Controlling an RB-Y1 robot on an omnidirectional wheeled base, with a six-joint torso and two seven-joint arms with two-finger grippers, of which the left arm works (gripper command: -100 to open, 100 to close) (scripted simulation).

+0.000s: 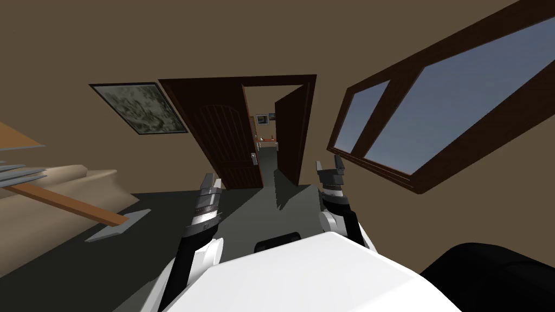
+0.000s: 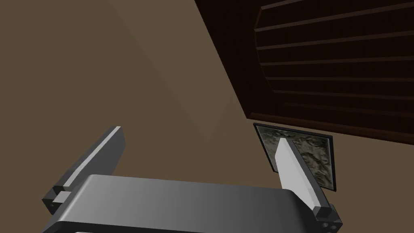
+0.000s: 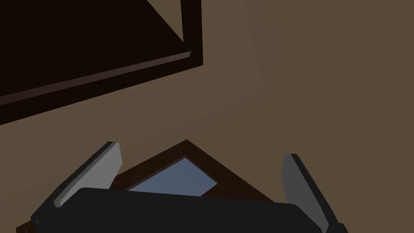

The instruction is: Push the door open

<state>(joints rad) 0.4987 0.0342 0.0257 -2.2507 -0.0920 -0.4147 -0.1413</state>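
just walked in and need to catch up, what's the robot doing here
The robot stands back from a dark double door with both arms raised. The left gripper and right gripper are open, hold nothing and touch nothing. The left leaf, with the handle, looks shut. The right leaf stands ajar, and a lit room shows through the gap. No push is under way yet.
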